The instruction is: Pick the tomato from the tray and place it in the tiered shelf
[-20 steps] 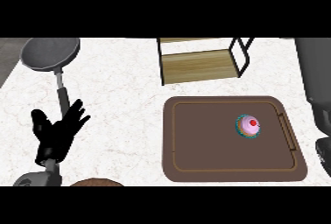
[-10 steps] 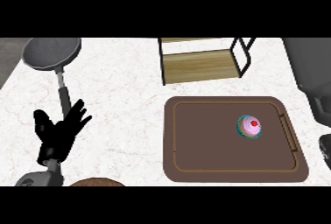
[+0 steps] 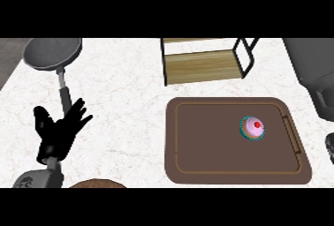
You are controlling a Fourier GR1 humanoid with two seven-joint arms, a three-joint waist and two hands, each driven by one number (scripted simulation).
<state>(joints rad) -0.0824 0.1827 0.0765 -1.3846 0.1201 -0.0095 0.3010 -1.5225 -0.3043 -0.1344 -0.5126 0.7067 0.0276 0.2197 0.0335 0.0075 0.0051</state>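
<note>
Frying pan, counter and a brown round thing

A dark frying pan (image 3: pixel 52 52) lies on the pale marbled counter (image 3: pixel 124 110); its round bowl sits well beyond the left hand's (image 3: pixel 57 132) fingertips, and its long handle runs back toward that hand and passes under the fingers. Nearer to me than the wrist and to its right, a brown round thing (image 3: pixel 98 183) shows only its top edge; I cannot tell what it is.
</note>
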